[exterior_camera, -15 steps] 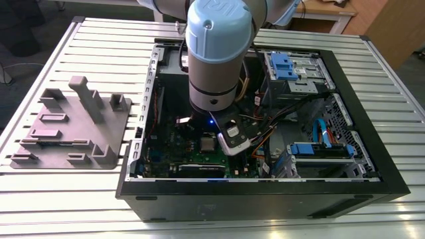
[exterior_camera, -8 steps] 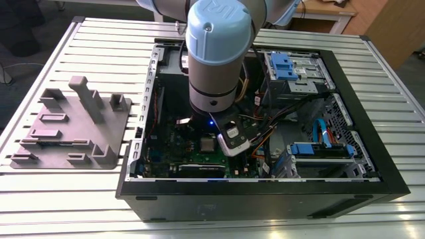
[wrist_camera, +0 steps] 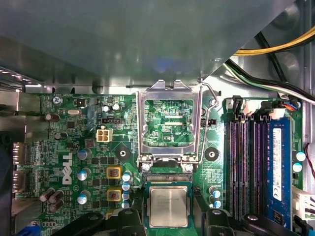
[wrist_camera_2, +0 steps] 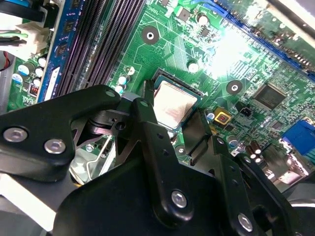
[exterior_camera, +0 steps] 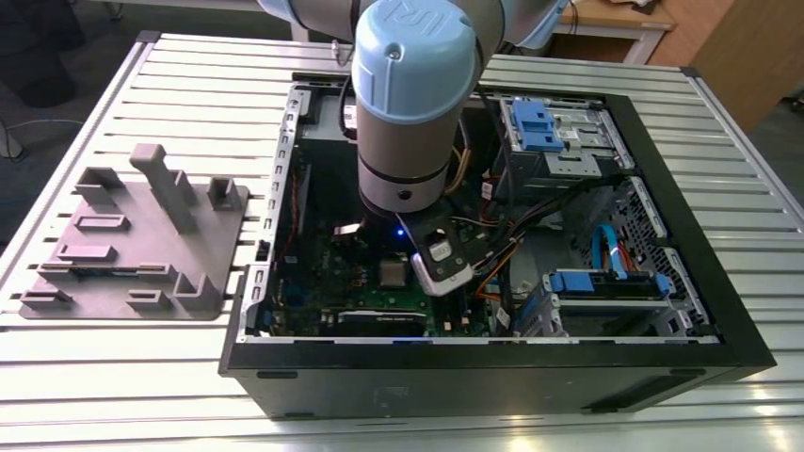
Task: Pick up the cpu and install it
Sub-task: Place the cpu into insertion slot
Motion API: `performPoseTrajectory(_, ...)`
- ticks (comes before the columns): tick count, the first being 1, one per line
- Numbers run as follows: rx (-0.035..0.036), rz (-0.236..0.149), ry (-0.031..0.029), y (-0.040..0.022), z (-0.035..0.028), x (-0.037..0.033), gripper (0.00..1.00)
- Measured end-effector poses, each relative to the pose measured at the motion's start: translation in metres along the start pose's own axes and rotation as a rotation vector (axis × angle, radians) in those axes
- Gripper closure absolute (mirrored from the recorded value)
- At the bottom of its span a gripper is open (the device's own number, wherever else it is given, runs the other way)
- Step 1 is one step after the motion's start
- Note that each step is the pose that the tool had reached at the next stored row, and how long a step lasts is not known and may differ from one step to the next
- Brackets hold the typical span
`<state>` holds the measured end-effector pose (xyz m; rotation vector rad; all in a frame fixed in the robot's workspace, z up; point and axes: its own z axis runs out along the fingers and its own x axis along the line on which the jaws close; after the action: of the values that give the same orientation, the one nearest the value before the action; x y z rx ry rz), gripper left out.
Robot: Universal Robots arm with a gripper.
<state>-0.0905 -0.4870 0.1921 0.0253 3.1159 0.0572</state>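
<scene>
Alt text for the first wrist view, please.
A small silver-grey square cpu sits in its socket on the green circuit board, with the black gripper's fingers closed on its sides. Next to it, the shiny hinged metal socket frame lies flipped open.

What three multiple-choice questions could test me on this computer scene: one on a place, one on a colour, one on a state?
1. Where is the cpu? A on the tray; B in the socket; C on the table.
2. What colour is the board? A green; B red; C white.
3. How is the socket's frame? A shut over the cpu; B gone; C swung open.
Answers: B, the first wrist view shows it lying within the socket's square; A, green surrounds the socket; C, the frame is hinged back beside the cpu, with the board showing through its window.
</scene>
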Motion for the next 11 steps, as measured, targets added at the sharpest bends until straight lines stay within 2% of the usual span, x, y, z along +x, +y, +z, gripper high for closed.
performPoseTrajectory(6, 0.0003, 0.000, 0.0001, 0.0003, 0.0009, 0.0001, 0.53)
performPoseTrajectory(11, 0.0002, 0.000, 0.0001, 0.0004, -0.0015, 0.0000, 0.53)
